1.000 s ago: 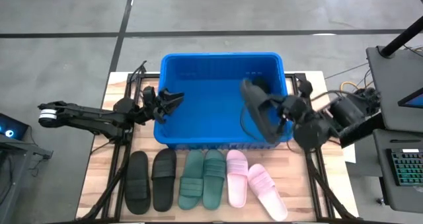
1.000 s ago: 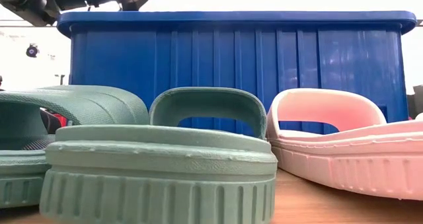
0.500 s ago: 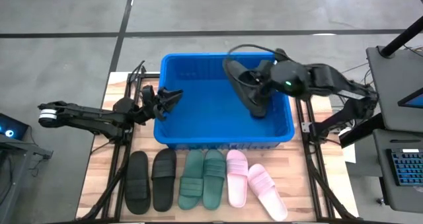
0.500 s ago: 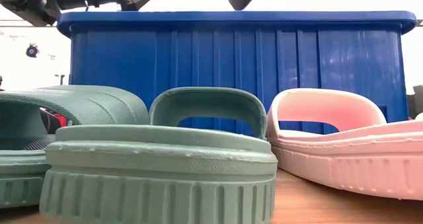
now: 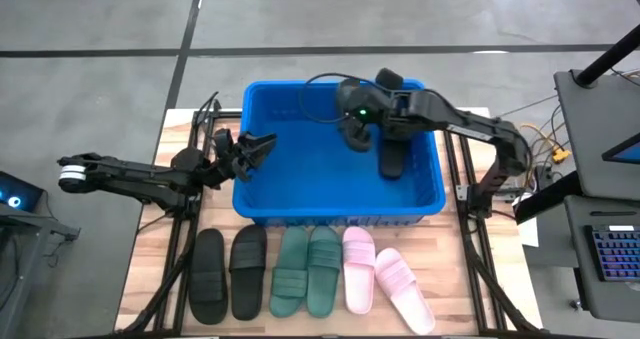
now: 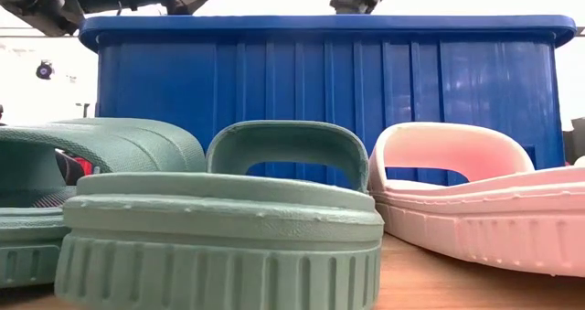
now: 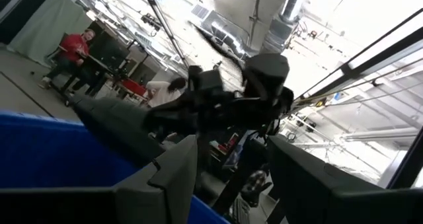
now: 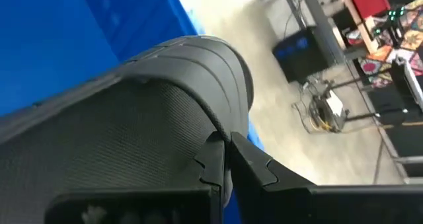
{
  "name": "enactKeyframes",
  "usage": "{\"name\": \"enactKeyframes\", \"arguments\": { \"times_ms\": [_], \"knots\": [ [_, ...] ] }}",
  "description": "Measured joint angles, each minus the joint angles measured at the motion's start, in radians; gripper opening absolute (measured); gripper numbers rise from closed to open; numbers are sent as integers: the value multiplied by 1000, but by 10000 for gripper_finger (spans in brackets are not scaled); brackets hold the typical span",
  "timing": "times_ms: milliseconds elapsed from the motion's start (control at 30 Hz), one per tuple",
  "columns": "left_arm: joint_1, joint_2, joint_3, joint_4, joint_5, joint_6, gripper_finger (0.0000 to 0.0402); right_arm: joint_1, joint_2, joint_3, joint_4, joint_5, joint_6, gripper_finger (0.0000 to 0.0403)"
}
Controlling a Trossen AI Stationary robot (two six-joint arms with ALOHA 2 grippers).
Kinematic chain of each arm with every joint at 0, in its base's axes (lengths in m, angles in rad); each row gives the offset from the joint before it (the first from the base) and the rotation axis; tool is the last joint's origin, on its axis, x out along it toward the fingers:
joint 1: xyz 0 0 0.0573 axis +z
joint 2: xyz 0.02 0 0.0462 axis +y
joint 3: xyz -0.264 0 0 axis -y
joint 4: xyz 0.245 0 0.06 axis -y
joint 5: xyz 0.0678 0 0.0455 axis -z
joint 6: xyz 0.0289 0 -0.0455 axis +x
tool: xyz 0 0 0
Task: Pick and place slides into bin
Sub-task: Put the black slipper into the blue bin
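Slides: six sit in a row on the table in front of the bin (image 5: 262,211) — black pair (image 5: 229,274) at the left end, green pair (image 5: 306,270) in the middle, pink pair (image 5: 385,280) at the right end. All soles down, straps up; the outer pink one is angled away from the rest.

One more black slide (image 5: 393,157) lies inside the bin, near its right wall, lengthwise front to back.

Eighth one, another black slide (image 8: 152,105), is pinched in the right gripper (image 8: 223,156): the wrist view shows both fingertips pressed together on the strap edge, textured footbed filling most of the picture. Gripper is over the bin's far right part, above the rim; the low view shows only its dark underside above the bin's top edge. Can't make out the held slide's orientation from above, it merges with the gripper body.

Bin: blue crate, centred at the far side of the table, ribbed front wall just behind the slide row. In the low view the green and pink slides (image 6: 462,200) stand right in front of that wall.

Left gripper (image 5: 258,149): hovering at the bin's left rim, about level with it, fingers parted, nothing between them. Arm stretches in from the table's left edge. Its wrist view looks across the blue rim at the right arm.

Table (image 5: 150,274): wood top, dark frame rails running along both sides.
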Motion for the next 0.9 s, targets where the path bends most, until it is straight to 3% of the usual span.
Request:
{"name": "enactKeyframes", "arguments": {
  "times_ms": [300,600,733,900],
  "knots": [
    [0,2,-1,-1,-1,2,169,-9,78,-28,-112,4,27,8],
    [0,-8,-2,0,-16,3,169,-41,128,-121,-108,5,89,8],
    [0,-17,-2,0,-17,46,169,-43,135,-199,-85,6,95,8],
    [0,-40,-3,0,-18,78,169,-43,128,-356,66,14,72,8]
  ]
}}
